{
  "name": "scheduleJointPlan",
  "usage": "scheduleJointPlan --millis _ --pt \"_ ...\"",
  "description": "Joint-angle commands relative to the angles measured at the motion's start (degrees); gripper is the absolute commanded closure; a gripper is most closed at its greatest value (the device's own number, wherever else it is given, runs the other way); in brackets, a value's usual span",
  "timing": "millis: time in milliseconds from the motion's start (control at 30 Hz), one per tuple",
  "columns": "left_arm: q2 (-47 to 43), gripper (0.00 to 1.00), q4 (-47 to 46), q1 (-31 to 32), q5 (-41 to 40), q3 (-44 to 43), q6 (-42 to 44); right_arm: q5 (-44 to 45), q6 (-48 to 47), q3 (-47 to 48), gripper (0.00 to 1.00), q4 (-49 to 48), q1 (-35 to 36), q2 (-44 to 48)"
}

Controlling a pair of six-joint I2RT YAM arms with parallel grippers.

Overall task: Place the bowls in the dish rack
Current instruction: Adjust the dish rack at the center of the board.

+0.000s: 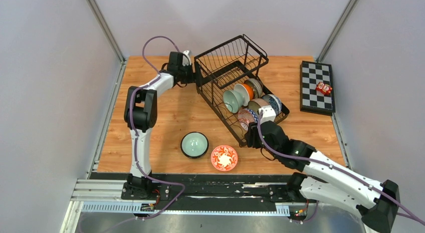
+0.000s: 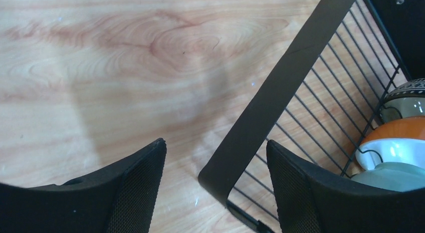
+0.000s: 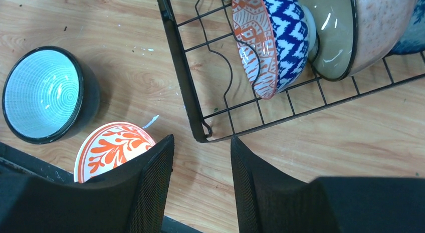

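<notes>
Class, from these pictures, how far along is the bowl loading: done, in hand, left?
Done: several bowls stand on edge in the rack. In hand: nothing; the left gripper and right gripper are open and empty, near the rack. Left: the dark bowl and orange bowl sit on the table.

**Six bowls racked, two out on the table**

Your black wire dish rack sits diagonally on the wooden table, with its raised basket at the far end and its slotted tray nearer you. In the tray you can count six bowls standing on edge in two rows. One row holds a pale green bowl, a white-and-orange bowl and a dark-banded bowl. The other holds a red-patterned bowl with a blue zigzag outside, a beige bowl and a blue-and-white bowl. Two more sit upright outside the rack, just beside each other near its front corner: a dark bowl with a pale green inside, and an orange-red floral bowl.
</notes>
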State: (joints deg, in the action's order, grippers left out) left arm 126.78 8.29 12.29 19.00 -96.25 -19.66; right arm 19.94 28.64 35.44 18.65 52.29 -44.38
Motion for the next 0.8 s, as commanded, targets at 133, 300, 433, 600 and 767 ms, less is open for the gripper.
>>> scheduleJointPlan --millis 133,300,433,600,767 --pt "5.06 0.4 1.42 0.11 5.95 -5.79 3.03 2.79 10.7 -0.65 0.49 -0.23 -3.13 -5.87" --pt "6.12 0.58 1.33 0.38 7.4 -5.98 3.24 5.88 16.31 -0.63 0.49 -0.18 -3.89 -9.64" --pt "6.7 0.71 2.28 1.15 7.89 -6.49 3.82 6.7 21.2 -0.02 0.47 0.33 -4.62 -13.26" --pt "6.11 0.98 3.31 1.76 6.55 -6.14 4.09 6.47 25.53 0.87 0.47 1.63 -4.75 -16.08" --pt "4.05 1.0 3.07 1.73 4.36 -4.1 3.46 8.16 28.62 0.46 0.47 2.64 -4.85 -16.5"
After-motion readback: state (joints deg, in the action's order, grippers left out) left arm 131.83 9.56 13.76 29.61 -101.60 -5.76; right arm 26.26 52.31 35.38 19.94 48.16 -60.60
